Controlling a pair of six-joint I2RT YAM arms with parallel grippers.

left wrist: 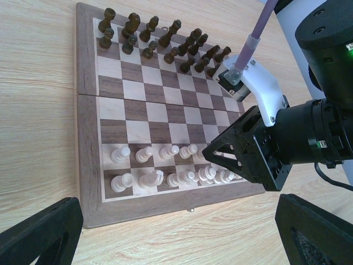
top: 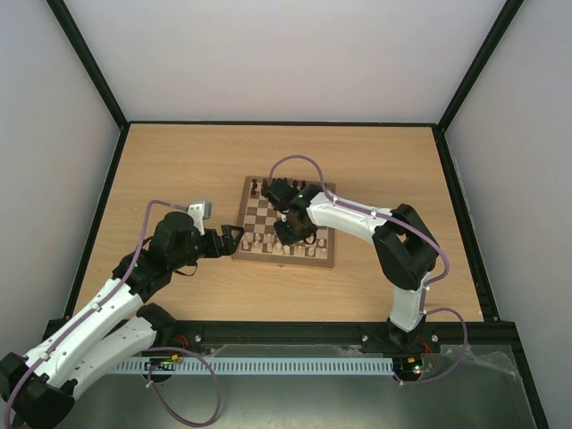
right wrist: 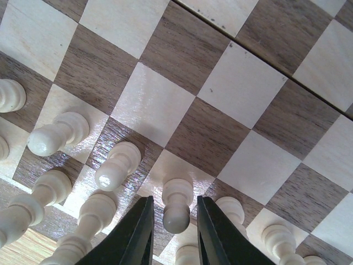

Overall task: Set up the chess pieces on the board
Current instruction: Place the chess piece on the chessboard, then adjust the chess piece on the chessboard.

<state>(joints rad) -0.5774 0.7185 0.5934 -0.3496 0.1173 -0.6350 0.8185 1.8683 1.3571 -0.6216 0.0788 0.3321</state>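
Chess pieces (left wrist: 169, 150) in two rows on board (left wrist: 88, 138), R gripper (right wrist: 175, 203) narrow astride one pawn (right wrist: 176, 190), slight gaps, L gripper (left wrist: 176, 237) wide, beside board.

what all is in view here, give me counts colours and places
board: one, dark brown and cream checks, brown border, on the table
pale chess pieces: at least nine showing, beige, two rows at the board's near edge; more may be hidden behind the right arm
dark chess pieces: roughly sixteen, dark brown, two rows at the far edge
table: one, light wood
frame: black, around the table
cables: two, purple, one along each arm
arms: two, white and black, bases at the near edge
left hand: open, empty, beside the board's left edge
right hand: open, either side of a pale pawn, gaps showing
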